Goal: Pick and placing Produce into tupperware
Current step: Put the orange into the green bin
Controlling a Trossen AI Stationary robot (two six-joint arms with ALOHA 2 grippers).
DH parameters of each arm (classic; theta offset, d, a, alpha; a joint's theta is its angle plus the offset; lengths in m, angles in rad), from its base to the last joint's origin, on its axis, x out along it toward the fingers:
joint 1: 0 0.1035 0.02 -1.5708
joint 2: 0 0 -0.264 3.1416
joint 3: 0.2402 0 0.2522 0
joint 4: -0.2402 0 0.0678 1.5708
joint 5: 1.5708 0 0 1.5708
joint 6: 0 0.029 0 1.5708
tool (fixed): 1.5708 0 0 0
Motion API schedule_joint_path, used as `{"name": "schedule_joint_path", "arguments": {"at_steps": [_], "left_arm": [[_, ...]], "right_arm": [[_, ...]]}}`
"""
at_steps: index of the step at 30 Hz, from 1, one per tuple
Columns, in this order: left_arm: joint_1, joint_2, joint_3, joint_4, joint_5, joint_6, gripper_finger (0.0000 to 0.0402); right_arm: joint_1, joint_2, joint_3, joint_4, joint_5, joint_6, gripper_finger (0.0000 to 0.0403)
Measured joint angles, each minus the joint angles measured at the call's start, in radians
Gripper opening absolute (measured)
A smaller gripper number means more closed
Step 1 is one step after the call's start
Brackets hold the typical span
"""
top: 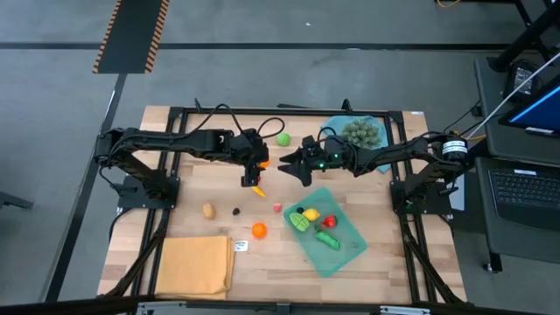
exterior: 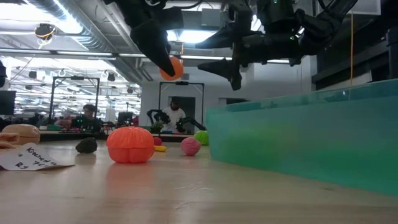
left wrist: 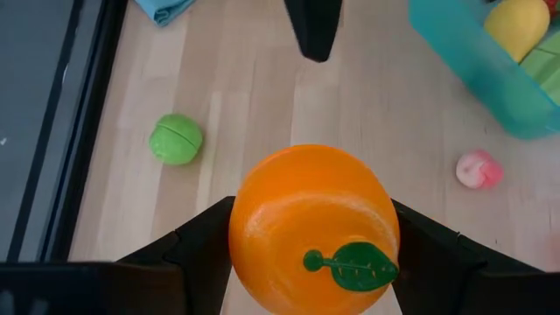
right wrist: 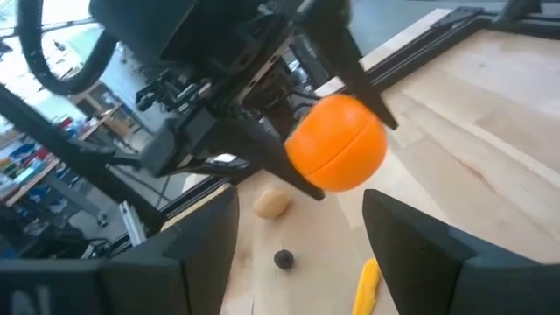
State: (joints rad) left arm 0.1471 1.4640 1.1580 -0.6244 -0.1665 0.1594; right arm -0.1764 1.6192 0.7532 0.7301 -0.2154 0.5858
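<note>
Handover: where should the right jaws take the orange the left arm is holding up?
Probably across the orange's bare sides, crossways to the left gripper pinching it. Come in level from where the right gripper faces it, jaws open. The fruit is round and held clear of the table, and that face looks uncovered.

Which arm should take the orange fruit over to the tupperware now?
Probably the right pincer: open, facing the orange fruit held by the left pincer, and nearer the tupperware.

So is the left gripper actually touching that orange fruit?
Touching. In the left wrist view the left gripper has both fingers pressed against the sides of the orange fruit, with no gap showing.
</note>
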Motion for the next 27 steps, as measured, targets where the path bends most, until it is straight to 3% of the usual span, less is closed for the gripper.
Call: {"name": "schedule_joint_path", "arguments": {"at_steps": [7,19,27], "left_arm": [[0.0,0.0,0.0,-0.011,0.0,0.0,0.024],[0.0,0.0,0.0,-0.012,0.0,-0.018,0.024],[-0.006,0.0,0.0,0.011,0.0,-0.017,0.024]], "right_arm": [[0.0,0.0,0.0,0.001,-0.052,-0.021,0.0257],[0.0,0.0,0.0,-0.002,-0.043,-0.023,0.0393],[0.018,0.0,0.0,-0.002,-0.04,-0.021,0.0397]]}}
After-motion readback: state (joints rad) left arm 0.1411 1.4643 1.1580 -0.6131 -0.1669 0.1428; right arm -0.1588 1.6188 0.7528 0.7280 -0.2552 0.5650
